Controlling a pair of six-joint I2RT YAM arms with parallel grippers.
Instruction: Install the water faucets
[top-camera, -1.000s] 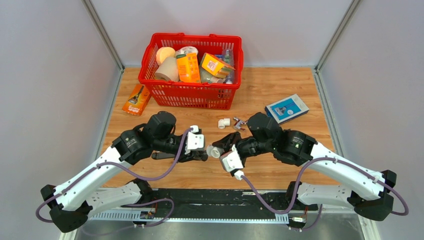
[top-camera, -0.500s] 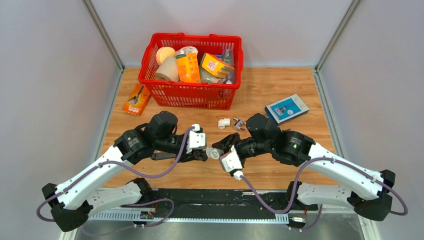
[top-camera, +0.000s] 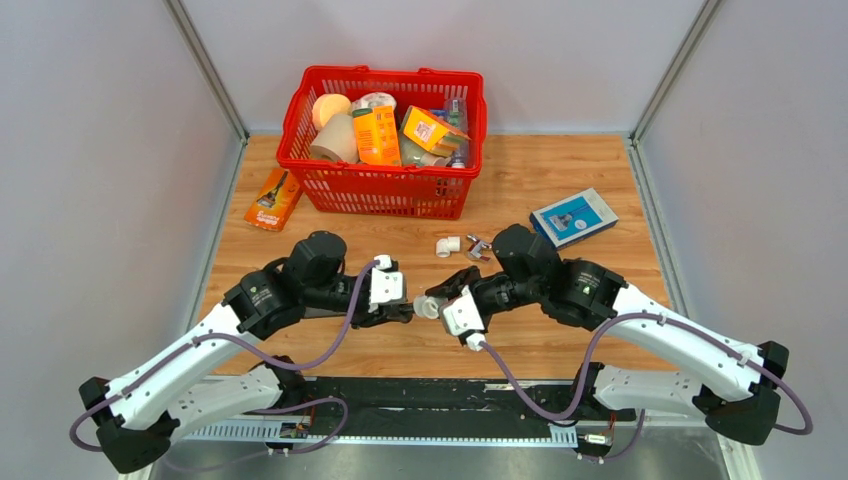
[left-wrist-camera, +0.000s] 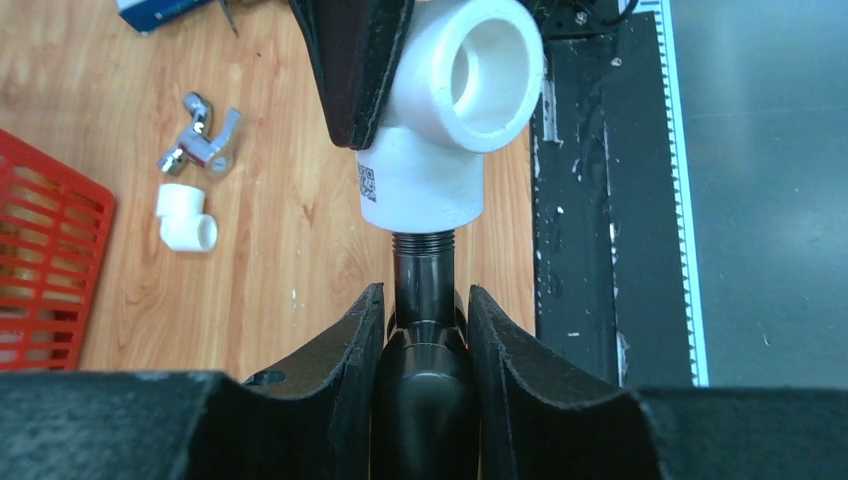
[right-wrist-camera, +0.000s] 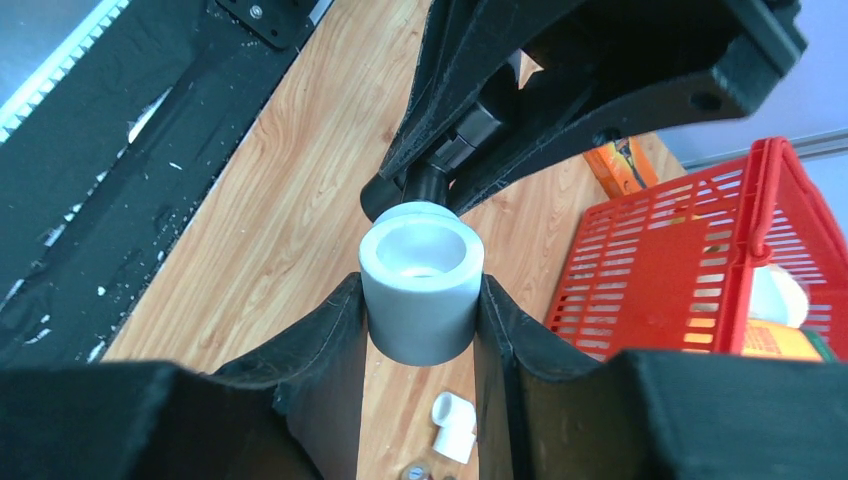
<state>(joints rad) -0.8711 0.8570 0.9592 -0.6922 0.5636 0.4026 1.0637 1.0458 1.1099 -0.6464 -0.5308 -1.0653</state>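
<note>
Your left arm is sitting a little lower in the overhead view than a second ago, drawn back toward the near edge of the table (top-camera: 560, 170). Your right arm is barely moving, just nudged slightly toward the far side.

The left gripper (left-wrist-camera: 425, 300) is clamping partway closed on the dark grey faucet (left-wrist-camera: 424, 268), a finger pressing each side of its tube just behind the threaded end. The right gripper (right-wrist-camera: 420, 300) is also partway closed, pinching the white elbow fitting (right-wrist-camera: 420, 285) between both pads.

The two parts are meeting mid-table between the arms. The left wrist view is showing the faucet's thread entering the fitting's lower socket, with a few turns bare (the overhead camera is giving you only a pale blob there). How deep the thread is biting, I can't quite tell.

The right wrist view is looking into the fitting's open mouth, with the faucet behind it. The left wrist view is also picking up a second white elbow (left-wrist-camera: 185, 215) and a small chrome tap (left-wrist-camera: 200, 140) lying loose near the red basket (left-wrist-camera: 40, 260).
</note>
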